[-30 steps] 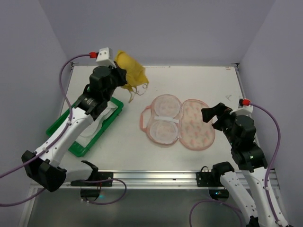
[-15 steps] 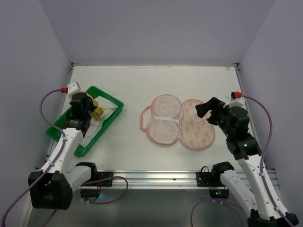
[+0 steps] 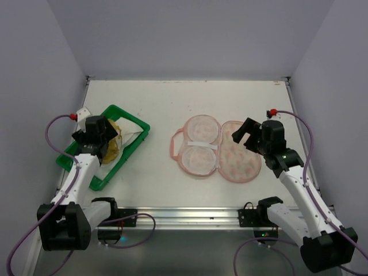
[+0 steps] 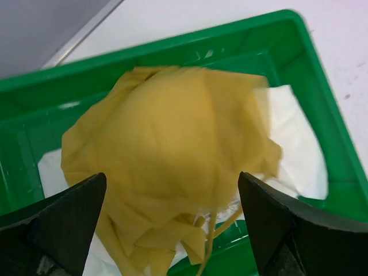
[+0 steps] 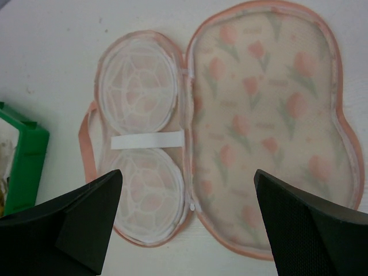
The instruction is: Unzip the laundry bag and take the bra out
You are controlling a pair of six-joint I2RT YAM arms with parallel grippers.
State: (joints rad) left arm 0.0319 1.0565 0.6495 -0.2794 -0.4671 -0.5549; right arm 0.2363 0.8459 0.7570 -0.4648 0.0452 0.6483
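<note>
The bag [image 3: 215,148] is lying unzipped and spread flat near the middle of the desk [image 3: 230,98], its 2 halves side by side. In the top view, the left half is showing 2 round white mesh cups joined by a white band [image 5: 146,140]. The right half is showing a cream lining printed with pink flowers. Pink edging is running around both halves, and the pink strap [image 3: 172,144] is looping out from the bag's left edge and resting on the desk.

The bra [image 4: 167,144] is sitting outside the bag, well apart from it to the left. It is bunched into a rounded yellow heap inside the green tray [image 3: 129,118]. It is lying on a white sheet [image 4: 293,144] that is lining the tray, and thin yellow straps are trailing from the heap's near side.

The left end effector [image 4: 172,184] is hovering over the tray, far to the left of the bag. Its 2 fingers are standing wide apart on either side of the heap, and they are not pinching the fabric.

The right end effector [image 5: 187,172] is hanging well above the bag's right half. Its 2 fingers are spread wide and gripping nothing, and the wrist view is looking straight down on both halves. A corner of the tray is also showing at that view's left edge.
</note>
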